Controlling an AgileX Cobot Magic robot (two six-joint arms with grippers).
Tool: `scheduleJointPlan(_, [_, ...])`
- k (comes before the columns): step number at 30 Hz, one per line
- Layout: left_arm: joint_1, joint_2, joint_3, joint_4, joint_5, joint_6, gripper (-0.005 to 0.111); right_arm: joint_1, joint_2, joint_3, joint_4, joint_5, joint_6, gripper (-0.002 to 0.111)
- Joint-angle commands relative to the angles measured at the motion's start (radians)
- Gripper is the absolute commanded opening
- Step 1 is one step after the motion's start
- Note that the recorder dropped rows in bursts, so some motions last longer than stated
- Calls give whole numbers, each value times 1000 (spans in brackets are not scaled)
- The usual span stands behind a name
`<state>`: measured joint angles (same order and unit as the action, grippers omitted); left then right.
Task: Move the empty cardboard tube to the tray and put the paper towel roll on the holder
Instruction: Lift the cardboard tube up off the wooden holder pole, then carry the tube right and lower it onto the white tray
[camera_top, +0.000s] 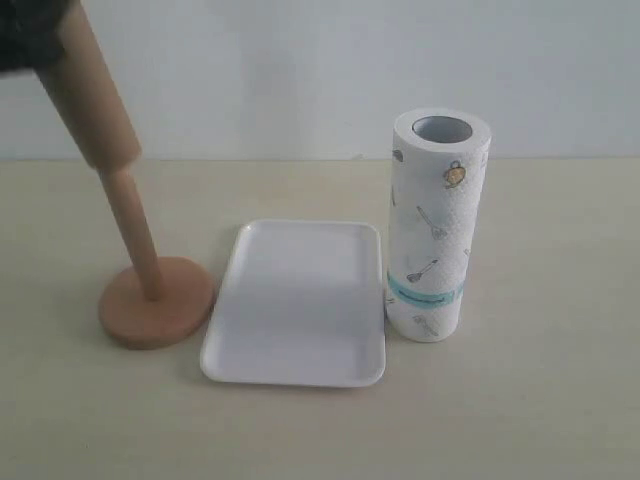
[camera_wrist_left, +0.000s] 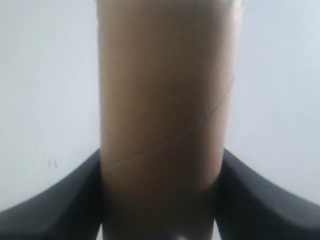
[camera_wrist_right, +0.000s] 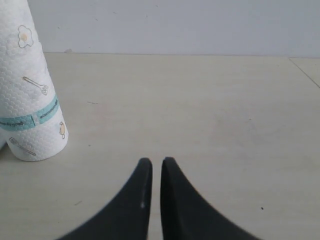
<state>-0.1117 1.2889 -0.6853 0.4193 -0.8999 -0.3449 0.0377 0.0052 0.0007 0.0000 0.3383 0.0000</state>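
Note:
The empty cardboard tube (camera_top: 92, 90) is raised and tilted at the upper left, its lower end still around the top of the holder's dowel (camera_top: 135, 235). My left gripper (camera_top: 28, 38) is shut on its upper part. In the left wrist view the tube (camera_wrist_left: 165, 100) fills the gap between the dark fingers (camera_wrist_left: 260, 205). The holder's round base (camera_top: 155, 308) rests just left of the white tray (camera_top: 300, 310). The paper towel roll (camera_top: 437, 225) stands upright at the tray's right edge. My right gripper (camera_wrist_right: 153, 164) is shut on nothing, low over bare table, right of the roll (camera_wrist_right: 30, 90).
The beige table (camera_top: 540, 400) runs back to a pale wall (camera_top: 300, 70). The right arm does not show in the exterior view.

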Motion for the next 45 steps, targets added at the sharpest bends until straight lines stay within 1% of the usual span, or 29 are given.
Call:
scheduleJointPlan(1, [-3,-164,-192,28,249,-77,5,-6,-5,-1,-6,-7,0,7])
scheduleJointPlan(3, [-3,-205,-291,76,390,-119,5,-6,-5,-1,-6,-7,0,7])
scheduleJointPlan(5, [-3,-233,-390,137,496,-210,5,-6,-5,-1,-6,-7,0,7])
scheduleJointPlan(7, [-3,-248,-464,211,532,-351,5,-6,-5,-1,-6,-7,0,7])
scheduleJointPlan(9, [-3,-257,-515,349,526,-536,5,-6,-5,-1,-6,-7,0,7])
scheduleJointPlan(10, [-3,-259,-530,422,517,-627,5,-6,-5,-1,-6,-7,0,7])
scheduleJointPlan(14, [-3,-262,-566,875,380,-1127,4,-6,-5,-1,-6,-7,0,7])
scheduleJointPlan(16, [-3,-260,-566,1023,284,-1319,4,-6,-5,-1,-6,-7,0,7])
scheduleJointPlan(18, [-3,-253,-566,1146,205,-1448,4,-6,-5,-1,-6,-7,0,7])
scheduleJointPlan(22, [-5,-248,-562,1305,108,-1620,4,-6,-5,-1,-6,-7,0,7])
scheduleJointPlan(25, [-45,-246,-534,1325,80,-1654,4,-6,-5,-1,-6,-7,0,7])
scheduleJointPlan(27, [-99,-246,-494,1325,92,-1652,4,-6,-5,-1,-6,-7,0,7])
scheduleJointPlan(29, [-166,-246,-444,1325,144,-1637,4,-6,-5,-1,-6,-7,0,7])
scheduleJointPlan(31, [-233,-246,-381,1325,219,-1612,4,-6,-5,-1,-6,-7,0,7])
scheduleJointPlan(34, [-353,-239,-254,1325,421,-1588,4,-6,-5,-1,-6,-7,0,7])
scheduleJointPlan(37, [-453,-200,-148,1311,619,-1588,4,-6,-5,-1,-6,-7,0,7])
scheduleJointPlan(38, [-481,-176,-124,1290,660,-1591,4,-6,-5,-1,-6,-7,0,7])
scheduleJointPlan(39, [-502,-145,-113,1261,671,-1591,4,-6,-5,-1,-6,-7,0,7])
scheduleJointPlan(41, [-530,-78,-113,1243,638,-1632,4,-6,-5,-1,-6,-7,0,7])
scheduleJointPlan(43, [-548,5,-141,1243,587,-1687,4,-6,-5,-1,-6,-7,0,7])
scheduleJointPlan(45, [-550,86,-178,1243,591,-1726,4,-6,-5,-1,-6,-7,0,7])
